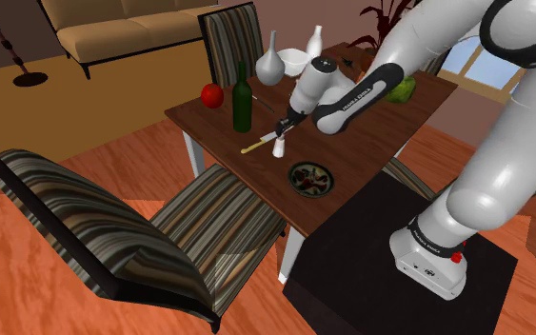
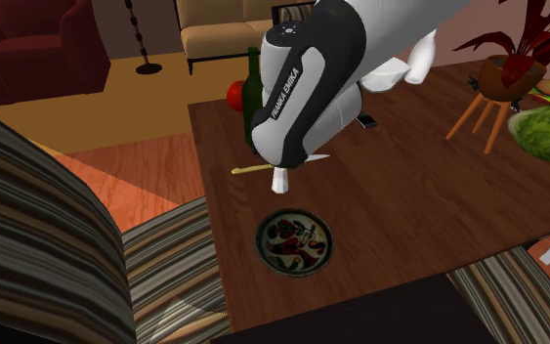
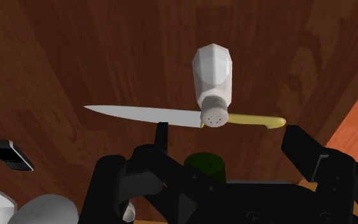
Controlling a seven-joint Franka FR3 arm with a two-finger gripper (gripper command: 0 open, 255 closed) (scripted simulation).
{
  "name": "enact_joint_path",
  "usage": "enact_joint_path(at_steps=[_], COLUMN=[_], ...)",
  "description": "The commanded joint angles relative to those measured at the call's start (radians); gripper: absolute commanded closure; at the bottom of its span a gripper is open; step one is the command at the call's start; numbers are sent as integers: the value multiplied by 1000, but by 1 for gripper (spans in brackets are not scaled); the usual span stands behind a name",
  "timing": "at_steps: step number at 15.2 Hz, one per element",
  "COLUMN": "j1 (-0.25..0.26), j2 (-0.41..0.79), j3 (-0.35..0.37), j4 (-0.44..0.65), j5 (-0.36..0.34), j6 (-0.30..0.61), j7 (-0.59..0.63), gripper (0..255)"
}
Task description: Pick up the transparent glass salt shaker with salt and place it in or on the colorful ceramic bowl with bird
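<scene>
The white salt shaker (image 1: 277, 147) with a perforated cap stands upright on the dark wooden table (image 1: 370, 152), in front of a yellow-handled knife (image 1: 254, 145). My gripper (image 1: 281, 131) hangs just above it, open. In the wrist view the fingers (image 3: 161, 135) stand wide apart and the shaker (image 3: 213, 83) lies beyond them, untouched, with the knife (image 3: 139, 114) beneath it. The colourful patterned bowl (image 1: 311, 178) sits near the table's front edge, closer to the stand. In the second exterior view the shaker (image 2: 279, 179) peeks out under the arm, above the bowl (image 2: 293, 242).
A green bottle (image 1: 242, 98) and a red apple (image 1: 212, 94) stand beyond the shaker at the shoulder view's left. White vases (image 1: 270, 65), a lettuce (image 1: 404, 90) and a phone (image 2: 367, 122) sit farther back. Striped chairs (image 1: 113, 238) flank the table.
</scene>
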Motion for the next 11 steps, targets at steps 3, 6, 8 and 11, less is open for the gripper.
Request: enact_joint_path(at_steps=[3, 6, 8, 11], j1=[41, 56, 66, 78], j2=[126, 173, 205, 245], j3=[-53, -75, -89, -107], j4=[84, 110, 128, 153], j5=[-79, -100, -112, -123], j6=[52, 75, 90, 108], j7=[77, 97, 109, 121], gripper=[0, 0, 0, 0])
